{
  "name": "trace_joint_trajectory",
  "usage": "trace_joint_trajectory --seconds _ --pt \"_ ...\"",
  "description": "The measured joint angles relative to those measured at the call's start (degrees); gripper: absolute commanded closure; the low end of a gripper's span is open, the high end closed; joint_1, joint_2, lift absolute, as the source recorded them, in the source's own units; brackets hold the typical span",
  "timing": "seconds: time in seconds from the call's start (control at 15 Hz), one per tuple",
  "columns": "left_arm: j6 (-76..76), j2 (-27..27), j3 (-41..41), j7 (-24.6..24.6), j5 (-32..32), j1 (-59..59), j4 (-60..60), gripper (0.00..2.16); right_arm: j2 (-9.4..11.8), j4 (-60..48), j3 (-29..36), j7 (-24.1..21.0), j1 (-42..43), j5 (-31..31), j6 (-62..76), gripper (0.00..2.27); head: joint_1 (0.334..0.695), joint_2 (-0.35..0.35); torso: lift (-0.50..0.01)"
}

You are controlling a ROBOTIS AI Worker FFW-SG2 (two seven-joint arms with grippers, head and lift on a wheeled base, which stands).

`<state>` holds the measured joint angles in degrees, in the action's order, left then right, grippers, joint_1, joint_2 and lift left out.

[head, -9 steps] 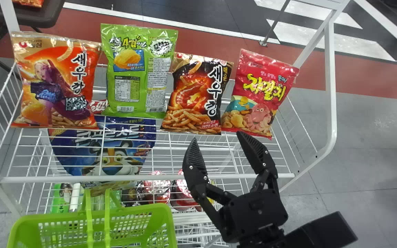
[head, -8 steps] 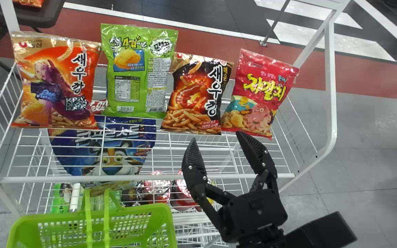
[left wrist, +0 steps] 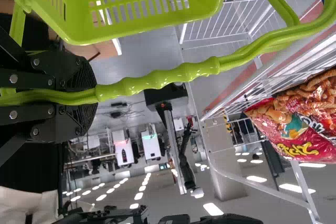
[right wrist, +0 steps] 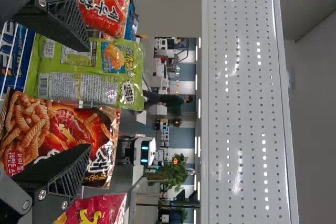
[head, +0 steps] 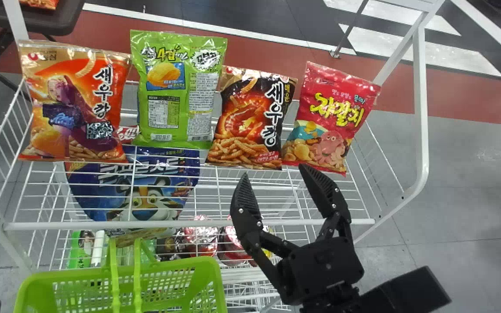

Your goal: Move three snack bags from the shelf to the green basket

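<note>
Four snack bags stand in a row on the wire shelf: an orange bag [head: 74, 104], a green bag [head: 176, 91], a black-and-red bag [head: 252, 117] and a pink-red bag [head: 331, 117]. My right gripper [head: 272, 174] is open in front of the two rightmost bags, holding nothing. In the right wrist view my right gripper [right wrist: 86, 98] has the green bag [right wrist: 84, 72] and black-and-red bag [right wrist: 63, 135] beyond it. The green basket [head: 124, 282] hangs at the lower left. My left gripper [left wrist: 94, 95] is shut on its handle [left wrist: 173, 77].
A blue cereal bag [head: 137, 191] and several red packages [head: 200, 237] lie below the wire shelf [head: 250, 187]. A white front rail [head: 189, 225] crosses before the bags, with white posts [head: 420, 108] at the sides. A perforated white panel [right wrist: 247, 103] rises above.
The shelf, bags and basket sit slightly farther right in the head view. My right gripper stays open in nearly the same place.
</note>
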<state>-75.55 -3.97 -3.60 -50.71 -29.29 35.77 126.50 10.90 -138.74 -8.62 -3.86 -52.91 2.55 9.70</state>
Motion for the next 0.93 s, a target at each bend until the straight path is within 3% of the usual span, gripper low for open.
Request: trace_joint_trajectory --seconds 0.4,0.6,0.93 --pt "0.0 0.0 -0.1 -0.8 0.0 0.0 0.0 2.11 0.1 1.6 -0.4 0.8 1.0 0.0 0.8 0.18 0.695 -0.327 -0.049" --pt "0.3 0.0 0.5 -1.1 0.0 0.5 0.2 2.11 0.6 7.8 -2.1 1.5 4.7 -0.7 9.2 0.18 0.695 -0.314 -0.049" --pt "0.4 -0.5 2.1 -0.9 0.4 0.5 1.1 2.11 0.4 12.4 -7.8 2.9 15.4 -1.9 2.5 0.18 0.695 -0.211 -0.049"
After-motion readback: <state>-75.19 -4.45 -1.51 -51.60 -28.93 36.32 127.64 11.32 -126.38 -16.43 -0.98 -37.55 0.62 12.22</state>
